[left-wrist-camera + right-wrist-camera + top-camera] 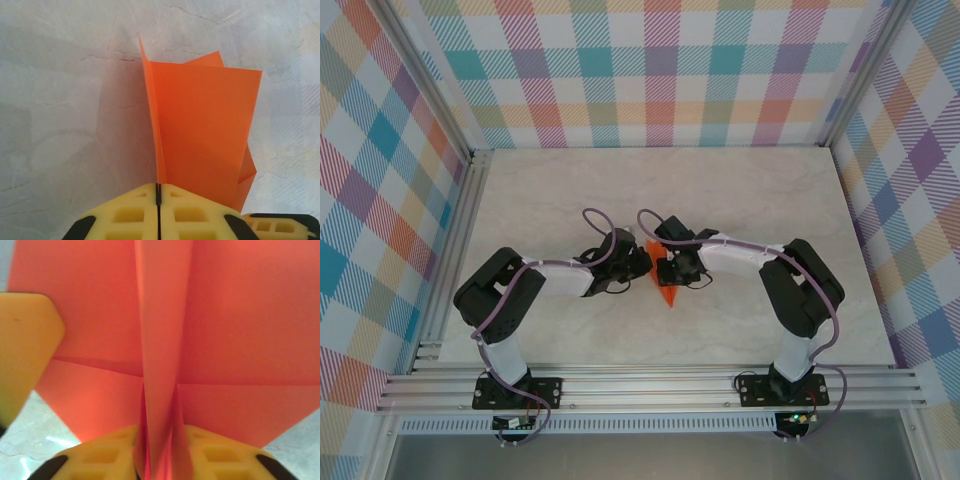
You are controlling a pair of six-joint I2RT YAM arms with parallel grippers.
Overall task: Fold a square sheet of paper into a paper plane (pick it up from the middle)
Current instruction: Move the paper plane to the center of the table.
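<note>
Pinching flush together at the bottom of its wrist view, the left gripper (158,202) has its two yellow plastic fingers (192,215) clamped on the edge of a sheet of thin bright orange paper (205,130), which is caught in the seam between them. From that seam the paper extends away as a broad panel with a sharp crease along its left side. Further layers peek out behind its far edge and at its lower right corner. Another yellow finger (280,222), belonging to the right arm, sits just beside that lower right corner.

The right gripper (160,462) is still closing on the paper. Its yellow fingers (100,455) stand apart around a narrow standing ridge of the sheet, and flat orange flaps (240,315) with straight creases spread to either side. A blurred yellow finger (25,350) of the left arm overlaps the left flap.

From above, the two grippers meet tip to tip near the middle of the pale marbled tabletop (550,190). The orange paper (667,296) shows as a small pointed shape between them and towards the near side. I cannot tell whether it touches the table. Pastel chequered walls (660,70) enclose the table, and aluminium rails (650,385) carry the arm bases.
</note>
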